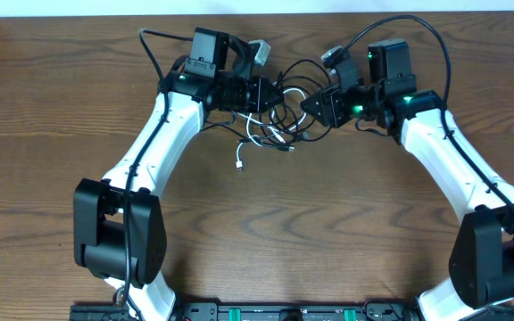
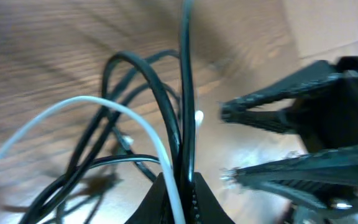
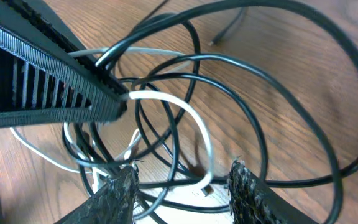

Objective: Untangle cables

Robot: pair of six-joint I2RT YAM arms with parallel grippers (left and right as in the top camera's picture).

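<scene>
Wooden tabletop [image 1: 346, 232], nothing fancy, and the cables [image 1: 275, 125] sit in a loose knot near the far edge, right between the two arms. One white plug [image 1: 239, 165] trails out toward the near side. The left gripper [image 2: 180, 182] is clamped tight on a black strand [image 2: 185, 93] and a white strand [image 2: 148, 127] together, so it's basically the anchor. The right gripper [image 3: 182, 183] has its jaws partway apart with loops lying in the gap, not pinching anything I can see. Looks like the pull-apart step, early on. Next I'd guess the right gripper needs to close on one single strand and draw it away without dragging the whole bundle.
</scene>
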